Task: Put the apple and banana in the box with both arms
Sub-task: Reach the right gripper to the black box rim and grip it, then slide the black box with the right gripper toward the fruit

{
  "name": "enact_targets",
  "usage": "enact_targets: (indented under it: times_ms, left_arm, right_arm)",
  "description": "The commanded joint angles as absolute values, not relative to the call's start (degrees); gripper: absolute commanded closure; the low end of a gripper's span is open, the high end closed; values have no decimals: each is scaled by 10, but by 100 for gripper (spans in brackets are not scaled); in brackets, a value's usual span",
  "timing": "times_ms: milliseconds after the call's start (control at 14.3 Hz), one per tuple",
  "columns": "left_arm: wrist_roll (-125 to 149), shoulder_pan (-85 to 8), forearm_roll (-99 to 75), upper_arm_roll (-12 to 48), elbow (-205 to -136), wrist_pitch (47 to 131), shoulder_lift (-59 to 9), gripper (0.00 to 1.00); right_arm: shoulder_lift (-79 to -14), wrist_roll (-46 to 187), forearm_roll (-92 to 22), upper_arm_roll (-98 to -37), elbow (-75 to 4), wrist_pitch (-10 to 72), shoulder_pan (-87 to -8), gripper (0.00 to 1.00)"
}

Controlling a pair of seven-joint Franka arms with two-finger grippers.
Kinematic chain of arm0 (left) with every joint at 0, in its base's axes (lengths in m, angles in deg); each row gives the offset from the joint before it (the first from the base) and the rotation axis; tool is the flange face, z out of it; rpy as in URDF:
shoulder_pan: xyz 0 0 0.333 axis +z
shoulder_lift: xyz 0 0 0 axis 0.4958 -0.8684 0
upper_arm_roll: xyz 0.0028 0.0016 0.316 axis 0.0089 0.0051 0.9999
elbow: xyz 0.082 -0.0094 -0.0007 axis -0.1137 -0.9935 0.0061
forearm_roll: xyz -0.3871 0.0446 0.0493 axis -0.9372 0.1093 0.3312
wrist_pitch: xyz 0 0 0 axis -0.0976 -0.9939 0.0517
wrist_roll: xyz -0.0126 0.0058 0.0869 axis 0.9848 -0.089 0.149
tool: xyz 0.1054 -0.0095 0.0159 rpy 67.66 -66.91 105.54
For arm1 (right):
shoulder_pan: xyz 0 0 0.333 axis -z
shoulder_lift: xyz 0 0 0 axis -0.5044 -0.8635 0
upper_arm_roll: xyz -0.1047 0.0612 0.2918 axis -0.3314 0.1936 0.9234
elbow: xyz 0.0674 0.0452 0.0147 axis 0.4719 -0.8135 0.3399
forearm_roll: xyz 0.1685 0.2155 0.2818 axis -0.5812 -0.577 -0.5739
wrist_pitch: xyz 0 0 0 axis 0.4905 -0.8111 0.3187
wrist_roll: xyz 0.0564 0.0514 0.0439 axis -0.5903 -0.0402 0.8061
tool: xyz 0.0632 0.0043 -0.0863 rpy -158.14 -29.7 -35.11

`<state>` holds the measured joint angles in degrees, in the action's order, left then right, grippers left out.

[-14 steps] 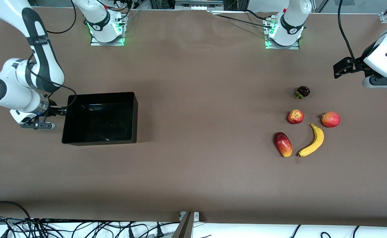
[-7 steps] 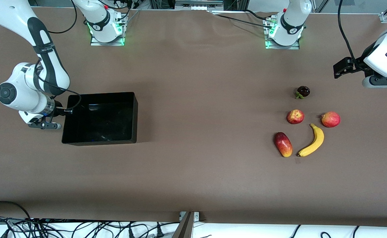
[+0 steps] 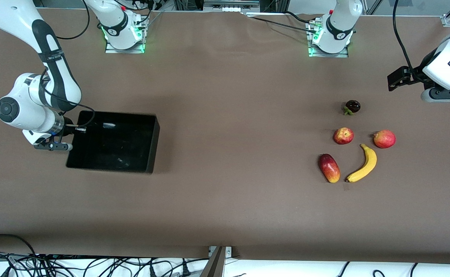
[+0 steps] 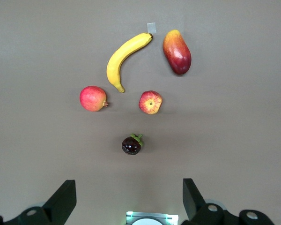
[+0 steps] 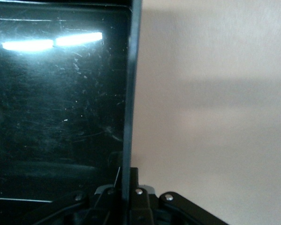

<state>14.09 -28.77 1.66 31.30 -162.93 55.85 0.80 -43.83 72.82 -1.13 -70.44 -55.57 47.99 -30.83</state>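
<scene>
The black box (image 3: 154, 142) sits toward the right arm's end of the table, slightly tipped. My right gripper (image 3: 75, 130) is shut on the box's end wall; in the right wrist view the wall (image 5: 131, 93) runs straight between the right gripper's (image 5: 126, 192) closed fingers. The apple (image 3: 343, 135) and the banana (image 3: 362, 163) lie toward the left arm's end, the banana nearer the camera. My left gripper (image 3: 398, 79) is open and empty, high over that end of the table. In the left wrist view the apple (image 4: 150, 102) and banana (image 4: 124, 58) lie below the left gripper (image 4: 129, 201).
Other fruit lies around the apple: a pinkish-red round fruit (image 3: 384, 139), a red-and-yellow oval fruit (image 3: 329, 168) and a dark mangosteen (image 3: 352, 106). They also show in the left wrist view, the mangosteen (image 4: 131, 145) closest to the gripper. A wide stretch of brown table separates box and fruit.
My right gripper moved in onto the box's end wall. The box has since tipped and shifted in its hold. The left arm and the fruit have not moved.
</scene>
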Motion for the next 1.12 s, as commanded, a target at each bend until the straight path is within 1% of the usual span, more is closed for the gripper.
enact_targets:
  times_ms: [0,210,419,559,699,838,908,1048]
  left_arm:
    - [140,-288,5,313,-1622,547,9,0]
    - [140,-288,4,313,-1622,546,9,0]
    - [140,-288,4,313,-1622,546,9,0]
    - [140,-288,4,313,-1622,546,9,0]
    - [140,-288,4,314,-1622,546,9,0]
    - [140,-288,4,313,-1622,546,9,0]
    - [140,-288,4,313,-1622,546,9,0]
    - [140,-288,4,314,-1622,546,9,0]
  right_arm:
    - [-431,747,-19,-671,-474,389,-304,100]
    - [-435,742,-20,-635,-373,300,-319,100]
    - [-441,723,-38,-615,-323,260,-368,100]
    - [-451,688,-88,-615,-313,263,-424,100]
    - [-474,608,-106,-615,-289,267,-492,100]
    - [-515,517,-103,-615,-243,269,-569,100]
    - [-537,485,-103,-615,-219,282,-598,100]
    - [-570,435,-104,-615,-197,319,-642,100]
